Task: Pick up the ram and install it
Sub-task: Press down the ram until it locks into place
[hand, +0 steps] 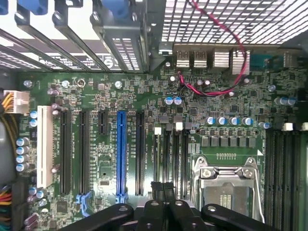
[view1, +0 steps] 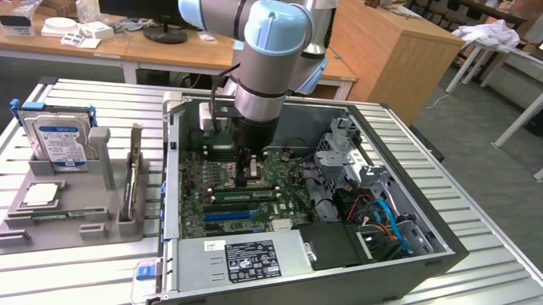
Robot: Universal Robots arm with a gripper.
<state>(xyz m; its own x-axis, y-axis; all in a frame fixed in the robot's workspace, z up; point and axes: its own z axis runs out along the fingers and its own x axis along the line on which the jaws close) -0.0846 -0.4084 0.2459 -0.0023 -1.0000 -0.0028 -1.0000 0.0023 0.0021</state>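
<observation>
The computer case [view1: 441,251] lies open on its side, its near corner cut off by the frame's edge; the arm [view1: 263,70] reaches down into it and hides the part of the motherboard [view1: 220,210] behind it; outside the case, on the exterior view's left, a grey tray [view1: 51,222] holds an upright hard drive [view1: 58,140] with a blue label and, nearer the camera, a flat silver processor chip [view1: 41,194]; a thin upright plate in the tray's case-side slot is hard to make out. Inside the case, the gripper [view1: 246,178] stands over the memory slots; in the wrist view the gripper [hand: 163,192] has its dark fingers [hand: 156,195] pressed together above the slots beside the empty processor socket [hand: 226,185]. A long green strip that reads as the ram [view1: 244,194] lies along the slots just under the fingertips; whether the fingers touch it cannot be told, but they do not pinch it.
</observation>
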